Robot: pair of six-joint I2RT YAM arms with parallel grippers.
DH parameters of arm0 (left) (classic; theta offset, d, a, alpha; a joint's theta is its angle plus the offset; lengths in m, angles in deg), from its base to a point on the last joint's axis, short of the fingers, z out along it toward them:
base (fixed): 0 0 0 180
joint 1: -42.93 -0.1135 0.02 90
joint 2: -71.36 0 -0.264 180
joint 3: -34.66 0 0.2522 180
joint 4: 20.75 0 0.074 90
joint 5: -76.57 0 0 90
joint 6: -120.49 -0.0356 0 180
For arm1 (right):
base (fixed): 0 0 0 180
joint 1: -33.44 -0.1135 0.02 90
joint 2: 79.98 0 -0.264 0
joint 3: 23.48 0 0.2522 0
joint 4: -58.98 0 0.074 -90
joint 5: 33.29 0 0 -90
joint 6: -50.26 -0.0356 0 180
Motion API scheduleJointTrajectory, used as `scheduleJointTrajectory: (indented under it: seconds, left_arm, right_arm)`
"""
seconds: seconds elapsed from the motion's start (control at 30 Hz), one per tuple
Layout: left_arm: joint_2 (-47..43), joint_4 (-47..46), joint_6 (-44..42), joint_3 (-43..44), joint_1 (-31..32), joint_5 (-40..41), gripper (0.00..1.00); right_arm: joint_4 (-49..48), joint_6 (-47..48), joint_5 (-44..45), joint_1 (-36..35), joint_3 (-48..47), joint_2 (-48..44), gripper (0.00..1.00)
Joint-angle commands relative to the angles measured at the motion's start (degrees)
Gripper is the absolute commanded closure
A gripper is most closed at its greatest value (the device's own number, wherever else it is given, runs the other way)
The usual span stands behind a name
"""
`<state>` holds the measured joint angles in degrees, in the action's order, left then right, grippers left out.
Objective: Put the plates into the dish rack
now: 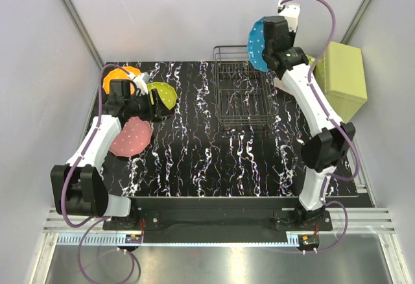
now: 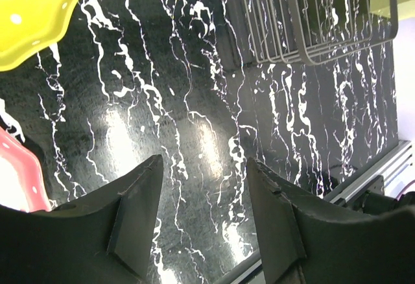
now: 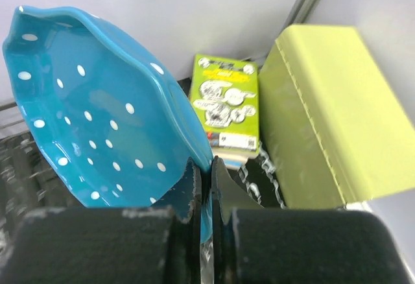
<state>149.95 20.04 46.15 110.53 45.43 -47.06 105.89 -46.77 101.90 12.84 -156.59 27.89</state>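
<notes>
the blue scalloped white-dotted plate (image 3: 97,115) is pinched by its rim in the closed right jaws and held on edge over the black wire dish rack (image 1: 240,96), presumably for slotting between dividers, while the left jaws are parted, empty, near the yellow-green plate (image 1: 163,94) on the black marbled desk (image 1: 194,161).

Black veined table (image 1: 194,161): orange plate (image 1: 120,76), yellow-green plate (image 1: 167,91) and pink plate (image 1: 130,138) around the left claw (image 1: 155,107), wire rack (image 1: 240,96) to its right.

Blue plate (image 3: 97,122) glossy (glazed); rack (image 1: 240,93) thin wire
</notes>
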Motion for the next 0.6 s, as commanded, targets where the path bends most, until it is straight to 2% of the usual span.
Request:
scheduleJointTrajectory:
  seconds: [0.0,0.2,0.57]
  left_arm:
    - [-0.6,-3.9,1.6,-0.2,0.0,-0.5,0.41]
    - [-1.1,-4.1,1.8,-0.7,0.0,-1.1,0.41]
    - [-1.8,-5.4,2.7,-2.6,0.0,-1.9,0.41]
  right_arm:
    - [-17.1,6.1,8.6,-0.5,-6.5,4.5,1.0]
    - [-19.4,8.6,12.4,-0.4,-12.8,10.9,1.0]
    - [-24.9,14.8,15.1,-0.4,-10.2,14.3,1.0]
